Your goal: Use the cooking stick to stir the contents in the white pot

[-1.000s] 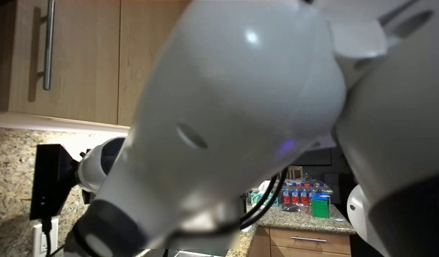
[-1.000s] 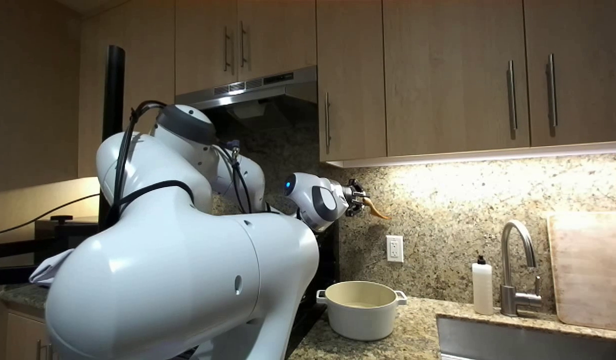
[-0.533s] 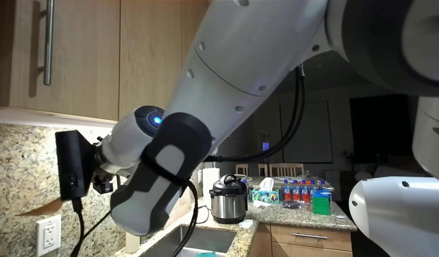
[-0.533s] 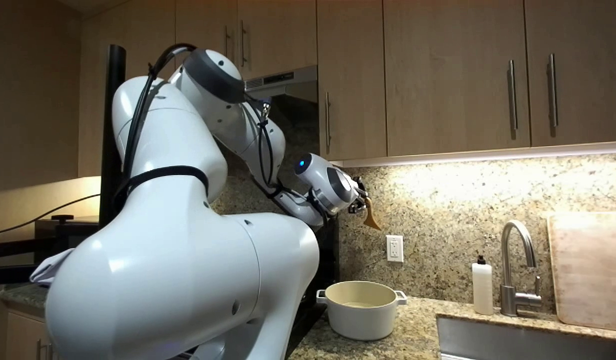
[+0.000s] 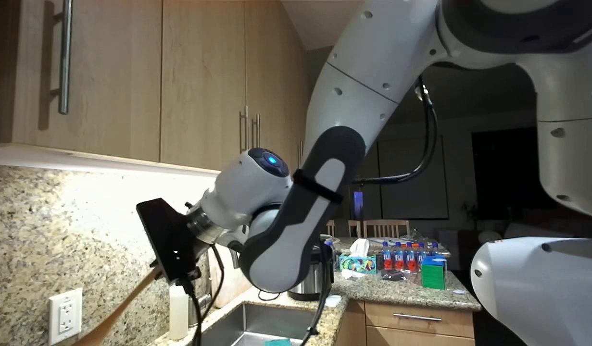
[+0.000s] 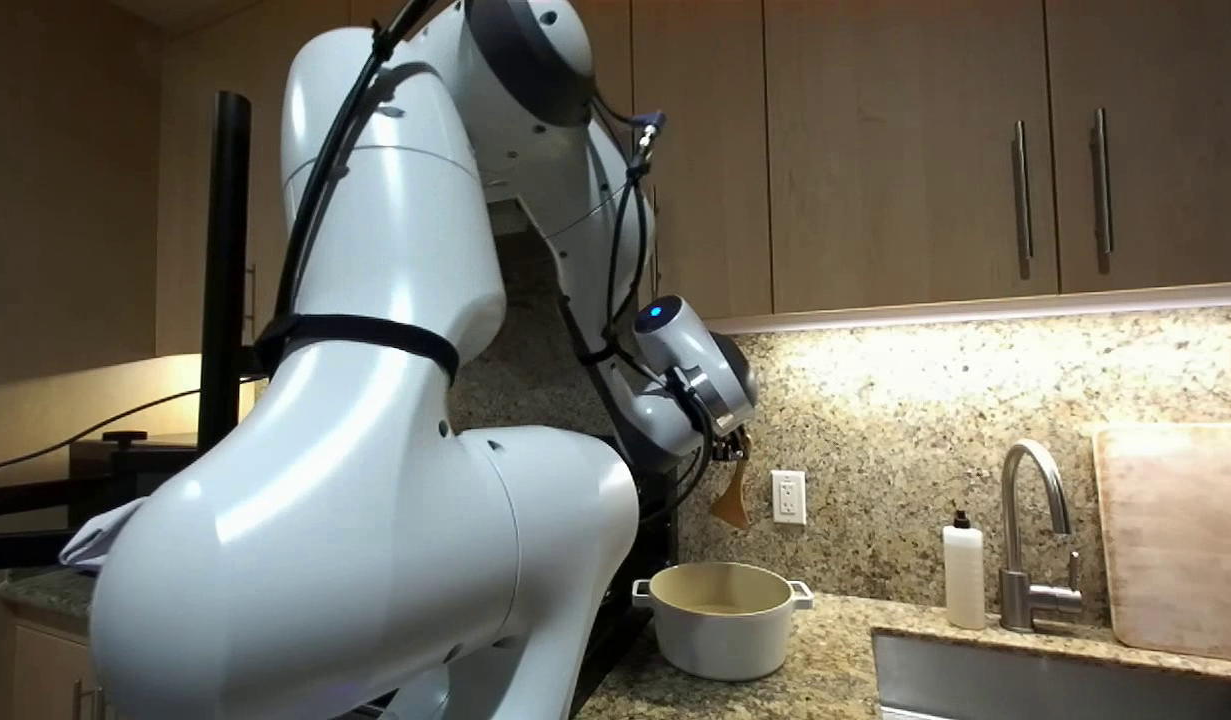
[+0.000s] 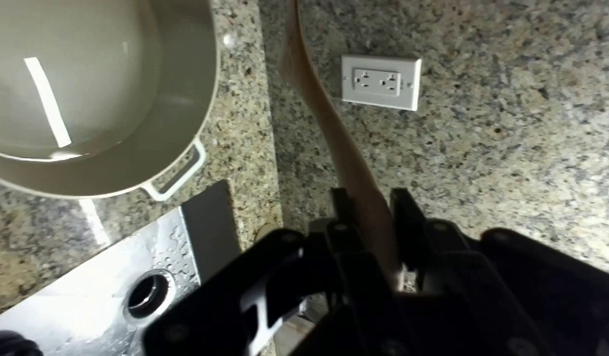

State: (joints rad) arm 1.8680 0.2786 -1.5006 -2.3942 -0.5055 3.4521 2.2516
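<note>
Three views with stick (image 7: 342,143), two with pot (image 6: 720,640)

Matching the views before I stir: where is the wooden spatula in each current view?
In an exterior view: wooden spatula at the lower left, running off the bottom edge.
In an exterior view: wooden spatula right of centre, pictured above the white pot.
Wrist view: wooden spatula, from the top edge down into the gripper.
Landmark in all three: duplex wall outlet.
</note>
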